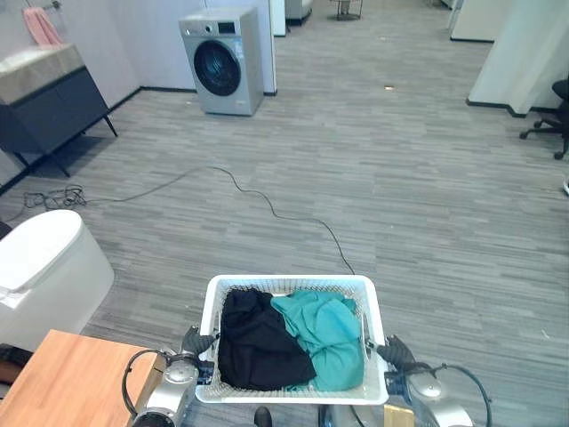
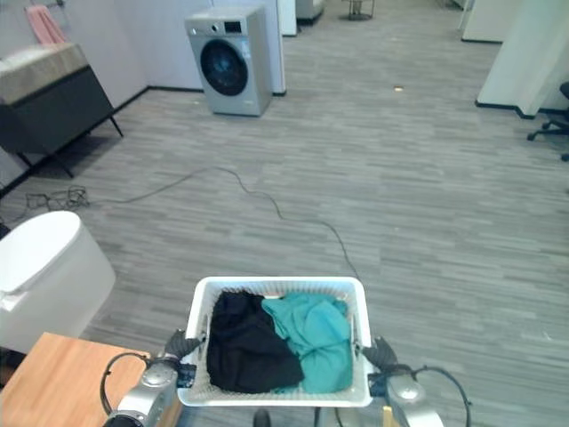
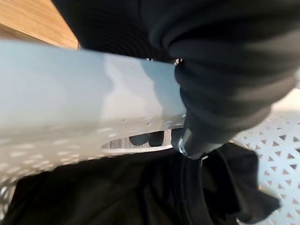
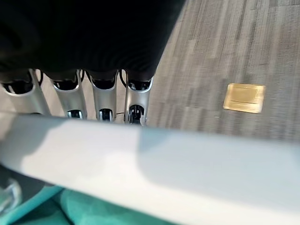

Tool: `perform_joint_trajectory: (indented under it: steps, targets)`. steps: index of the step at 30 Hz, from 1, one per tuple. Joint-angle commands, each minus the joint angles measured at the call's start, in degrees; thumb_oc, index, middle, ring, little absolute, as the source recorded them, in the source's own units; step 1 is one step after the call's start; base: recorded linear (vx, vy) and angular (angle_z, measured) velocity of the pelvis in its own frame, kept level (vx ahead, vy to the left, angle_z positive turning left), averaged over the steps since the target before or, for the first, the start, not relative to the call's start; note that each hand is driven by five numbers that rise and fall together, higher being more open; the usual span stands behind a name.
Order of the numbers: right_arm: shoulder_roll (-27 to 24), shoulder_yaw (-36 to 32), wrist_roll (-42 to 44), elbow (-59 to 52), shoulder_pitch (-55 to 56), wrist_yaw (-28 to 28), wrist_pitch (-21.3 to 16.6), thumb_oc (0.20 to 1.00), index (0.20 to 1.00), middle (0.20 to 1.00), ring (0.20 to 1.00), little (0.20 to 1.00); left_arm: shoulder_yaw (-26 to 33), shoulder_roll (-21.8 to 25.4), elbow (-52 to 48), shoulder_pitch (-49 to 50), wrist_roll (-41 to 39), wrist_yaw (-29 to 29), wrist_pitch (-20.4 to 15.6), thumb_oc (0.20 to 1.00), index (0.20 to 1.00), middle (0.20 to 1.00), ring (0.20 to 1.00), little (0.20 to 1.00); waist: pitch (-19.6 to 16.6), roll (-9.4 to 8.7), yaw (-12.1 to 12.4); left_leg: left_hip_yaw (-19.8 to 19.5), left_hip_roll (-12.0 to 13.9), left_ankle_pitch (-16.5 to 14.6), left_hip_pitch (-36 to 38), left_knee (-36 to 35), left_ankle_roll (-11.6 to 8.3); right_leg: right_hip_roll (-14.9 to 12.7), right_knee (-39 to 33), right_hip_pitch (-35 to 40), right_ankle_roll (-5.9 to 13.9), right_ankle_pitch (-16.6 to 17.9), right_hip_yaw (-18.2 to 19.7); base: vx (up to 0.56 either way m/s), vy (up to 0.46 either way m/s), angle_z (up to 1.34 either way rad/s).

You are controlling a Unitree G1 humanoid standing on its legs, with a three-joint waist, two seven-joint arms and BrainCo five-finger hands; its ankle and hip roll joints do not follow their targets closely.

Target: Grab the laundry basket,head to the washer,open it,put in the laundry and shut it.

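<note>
Carrying step in hand: basket (image 1: 291, 286) held in front, left robot hand (image 1: 197, 341) and right robot hand (image 1: 394, 350) each curled round a side rim. Black and teal laundry (image 1: 293, 338) inside. Washer (image 1: 222, 60) far ahead-left, door closed. Next: walking there, past the floor cable (image 1: 267, 206).

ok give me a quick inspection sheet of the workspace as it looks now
surface: grey plank floor.
job's things: white laundry basket carried, with black garment and teal garment inside; washer far left, door shut.
clutter: wooden tabletop, white rounded unit.
hands: left hand and right hand grip the basket's side rims.
cables: black cable trails across the floor.
surroundings: dark cabinet, pink towel, office chair.
</note>
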Motion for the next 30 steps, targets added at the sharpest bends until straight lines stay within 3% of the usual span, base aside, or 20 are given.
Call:
perform_joint_trajectory:
  steps: [1, 3, 4, 8, 9, 12, 13, 16, 22, 23, 25, 27, 28, 29, 30]
  targets:
    - [-2.1, -2.8, 4.7, -5.7, -1.7, 3.5, -3.4, 0.2, 0.2, 0.2, 0.2, 0.2, 3.2, 0.2, -1.5, -4.2, -4.8, -4.0, -4.9, 0.2, 0.2, 0.2, 0.2, 0.2, 2.4, 2.69, -1.7, -1.7, 1.1, -10.3, 12.6, 1.4, 0.23, 0.7, -16.0, 0.5, 2.23, 18.5, 2.1, 0.27, -0.128, 0.72]
    - [-2.6, -3.1, 4.3, -6.5, -0.6, 3.8, -3.0, 0.2, 0.2, 0.2, 0.2, 0.2, 2.6, -0.1, -1.2, -4.2, -4.6, -4.2, -5.0, 0.2, 0.2, 0.2, 0.2, 0.2, 2.1, 2.52, -2.2, -2.6, 1.6, -10.9, 13.8, 2.1, -0.25, 1.7, -16.0, 1.0, 2.52, 18.8, 2.9, 0.32, -0.168, 0.0]
    - [-2.8, -3.8, 4.9, -6.6, 0.8, 4.2, -3.0, 0.2, 0.2, 0.2, 0.2, 0.2, 1.9, -0.7, -0.5, -4.5, -4.2, -4.4, -4.9, 0.2, 0.2, 0.2, 0.2, 0.2, 0.5, 2.06, -2.7, -4.3, 1.9, -11.2, 14.8, 3.1, -0.74, 2.8, -15.3, 2.8, 2.0, 18.8, 5.2, 0.21, -0.118, -0.11]
    - [-3.0, -4.2, 5.3, -6.1, 1.5, 4.1, -3.1, 0.2, 0.2, 0.2, 0.2, 0.2, 1.6, -1.5, 1.3, -5.0, -4.4, -4.2, -4.8, 0.2, 0.2, 0.2, 0.2, 0.2, -0.8, 2.52, -3.6, -5.5, 3.6, -10.4, 16.1, 3.9, -1.72, 5.0, -13.3, 3.6, 0.95, 17.3, 5.4, 0.25, -0.187, 0.54]
    - [-3.5, -5.1, 6.6, -5.9, 2.1, 4.0, -3.1, 0.2, 0.2, 0.2, 0.2, 0.2, 1.0, -2.2, 2.0, -5.9, -4.9, -4.6, -4.8, 0.2, 0.2, 0.2, 0.2, 0.2, -1.7, 2.97, -4.4, -7.2, 4.8, -8.0, 15.8, 5.6, -3.17, 5.5, -13.1, 4.4, -0.18, 16.7, 4.2, 0.2, -0.216, 0.27]
    - [-4.4, -5.6, 7.1, -4.6, 2.5, 3.7, -3.4, 0.2, 0.2, 0.2, 0.2, 0.2, 0.4, -2.6, 2.8, -6.2, -5.3, -4.6, -4.9, 0.2, 0.2, 0.2, 0.2, 0.2, -2.5, 3.55, -4.7, -8.0, 6.5, -5.5, 14.9, 7.4, -4.43, 6.3, -14.7, 6.4, -1.29, 15.7, 2.2, 0.24, -0.26, 0.54]
    - [-5.0, -5.9, 7.6, -4.5, 2.6, 3.5, -3.5, 0.2, 0.2, 0.2, 0.2, 0.2, 0.6, -2.5, 2.6, -6.4, -5.7, -4.4, -5.0, 0.2, 0.2, 0.2, 0.2, 0.2, -2.5, 3.72, -4.4, -8.6, 7.2, -3.3, 14.2, 8.5, -5.31, 6.8, -15.8, 7.4, -2.04, 15.2, 1.4, 0.13, -0.177, 0.37]
    - [-5.3, -6.0, 7.6, -4.3, 2.6, 3.6, -3.5, 0.2, 0.2, 0.2, 0.2, 0.2, 0.5, -2.5, 2.8, -6.7, -5.7, -4.3, -5.0, 0.2, 0.2, 0.2, 0.2, 0.2, -2.6, 3.75, -4.4, -9.0, 7.7, -2.6, 14.0, 8.9, -5.68, 7.1, -16.1, 7.9, -2.5, 14.6, 0.9, 0.09, -0.116, 0.23]
    - [-6.4, -6.2, 8.0, -7.1, 4.3, 5.3, -3.0, 0.2, 0.2, 0.2, 0.2, 0.2, 1.1, -1.5, 2.3, -6.3, -5.6, -4.5, -4.9, 0.2, 0.2, 0.2, 0.2, 0.2, -2.4, 3.66, -4.1, -10.7, 9.3, 4.0, 13.3, 11.9, -7.17, 9.1, -14.0, 9.5, -4.95, 10.6, -0.3, 0.13, -0.163, 0.05]
    - [-6.5, -6.1, 7.9, -8.0, 4.8, 5.6, -2.9, 0.2, 0.2, 0.2, 0.2, 0.2, 1.3, -1.2, 2.0, -6.0, -5.7, -4.5, -4.9, 0.2, 0.2, 0.2, 0.2, 0.2, -2.3, 3.5, -4.1, -10.7, 9.4, 5.7, 12.3, 14.4, -7.37, 9.4, -13.8, 10.0, -5.56, 10.0, -0.2, 0.13, -0.179, 0.02]
    - [-7.0, -6.5, 7.7, -8.9, 5.7, 6.0, -2.8, 0.2, 0.2, 0.2, 0.2, 0.2, 1.8, -0.6, 1.6, -5.4, -5.7, -4.7, -4.8, 0.2, 0.2, 0.2, 0.2, 0.2, -1.5, 2.12, -3.5, -10.9, 8.8, 12.0, 6.8, 25.5, -7.4, 9.7, -14.2, 12.3, -7.19, 9.3, 0.7, 0.14, -0.244, 0.05]
    - [-8.0, -7.6, 7.8, -11.0, 6.1, 5.9, -2.9, 0.2, 0.2, 0.2, 0.2, 0.2, 2.1, 0.1, 0.4, -5.2, -5.6, -5.2, -4.3, 0.2, 0.2, 0.2, 0.2, 0.2, 0.8, -0.31, -2.6, -7.9, 9.1, 13.9, -0.1, 40.9, -5.8, 9.6, -15.1, 15.5, -9.04, 8.8, 2.0, 0.14, -0.422, -0.05]
    - [-8.3, -8.0, 7.7, -11.9, 6.1, 5.2, -3.1, 0.2, 0.2, 0.2, 0.2, 0.2, 2.6, 0.7, 0.0, -5.2, -5.6, -4.9, -4.2, 0.2, 0.2, 0.2, 0.2, 0.2, 3.2, -1.94, -1.2, -4.4, 8.4, 10.5, -7.0, 49.8, -4.57, 9.4, -15.8, 17.9, -9.83, 8.4, 2.6, 0.08, -0.356, -0.26]
    - [-8.2, -8.0, 7.7, -12.0, 6.1, 5.2, -3.1, 0.2, 0.2, 0.2, 0.2, 0.2, 2.6, 0.7, 0.0, -5.2, -5.6, -4.9, -4.1, 0.2, 0.2, 0.2, 0.2, 0.2, 3.3, -1.63, -1.1, -4.4, 8.8, 10.0, -7.2, 50.4, -4.51, 9.8, -15.7, 18.0, -9.81, 8.3, 2.7, 0.11, -0.205, -0.17]
    - [-8.5, -8.4, 7.2, -12.3, 6.4, 4.9, -3.1, 0.2, 0.2, 0.2, 0.2, 0.2, 3.0, 0.7, -0.2, -5.1, -5.3, -4.7, -3.9, 0.2, 0.2, 0.2, 0.2, 0.2, 4.1, -1.27, -0.2, -3.7, 7.3, 7.9, -10.0, 50.1, -4.45, 10.1, -16.0, 19.5, -9.72, 7.9, 2.9, 0.28, 0.016, 0.01]
